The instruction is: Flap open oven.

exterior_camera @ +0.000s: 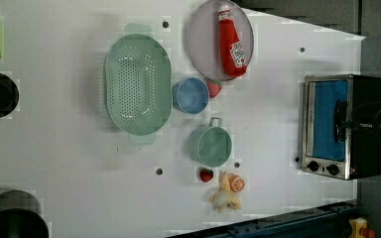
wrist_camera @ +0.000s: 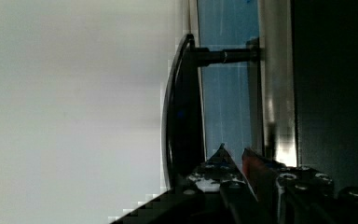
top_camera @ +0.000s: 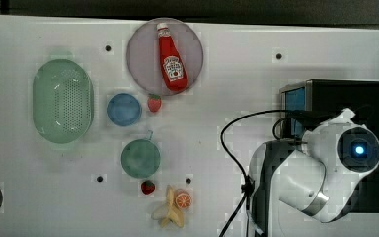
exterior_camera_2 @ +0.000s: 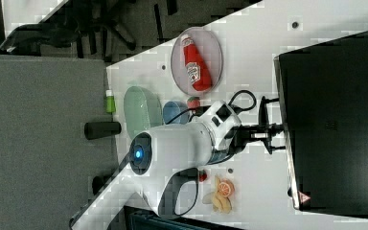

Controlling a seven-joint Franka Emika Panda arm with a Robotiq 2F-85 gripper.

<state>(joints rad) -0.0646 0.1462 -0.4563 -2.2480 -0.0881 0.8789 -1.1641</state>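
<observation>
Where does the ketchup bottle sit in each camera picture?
Top view: ketchup bottle at upper middle, on the round plate.
Left view: upper right of middle, same plate.
Right view: upper middle.
Wrist view: not in it.
Shared landmark: the oven.

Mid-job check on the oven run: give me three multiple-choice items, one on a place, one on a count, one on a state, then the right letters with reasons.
1. Where does the ketchup bottle lie?
A. in the green colander
B. on the round plate
C. on top of the oven

2. How many strawberries are on the table?
A. one
B. two
C. four

3. How does the oven door stand?
A. flapped fully down
B. taken off
C. shut against the frame

Answers:
1. B, the top view shows the bottle lying across the plate.
2. B, one strawberry sits by the blue bowl, another by the banana.
3. C, in the left view the oven has its blue glass flush in the silver frame, the pincer at its handle.
</observation>
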